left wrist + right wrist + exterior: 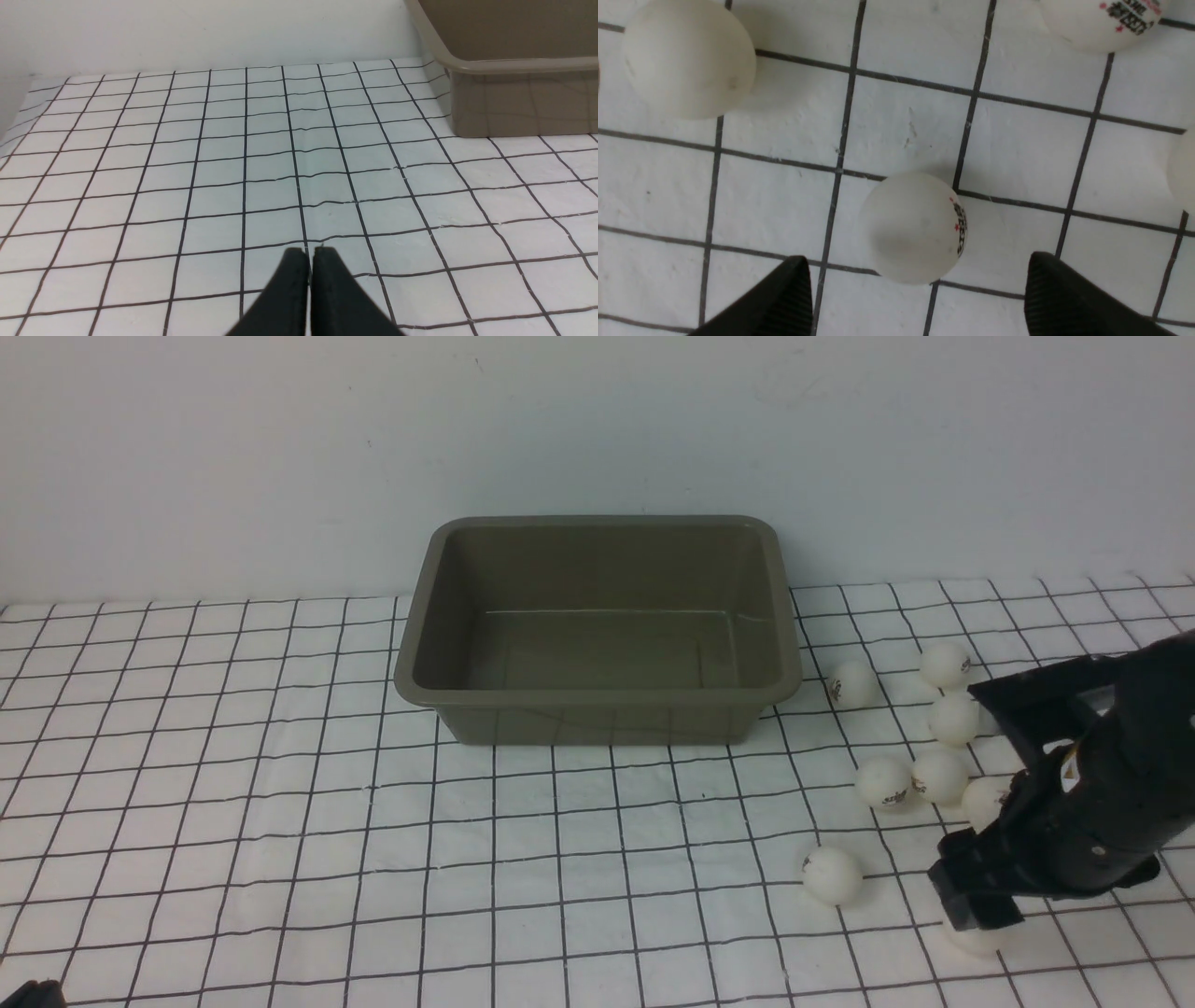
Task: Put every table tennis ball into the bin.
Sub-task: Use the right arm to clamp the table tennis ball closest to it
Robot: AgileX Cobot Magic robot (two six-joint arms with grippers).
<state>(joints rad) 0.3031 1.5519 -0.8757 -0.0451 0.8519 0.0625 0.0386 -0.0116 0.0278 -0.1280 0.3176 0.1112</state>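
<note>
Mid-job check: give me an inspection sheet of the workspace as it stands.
Surface: white grid-lined cloth, slightly wrinkled.
Job's things: bin empty; at least eight table tennis balls on the cloth to its right.
Clutter: nothing seen.
Grippers: right gripper open, low over one ball, not gripping it; left gripper shut, holding nothing.
Cables: nothing seen.
Surroundings: plain white wall behind the bin.
</note>
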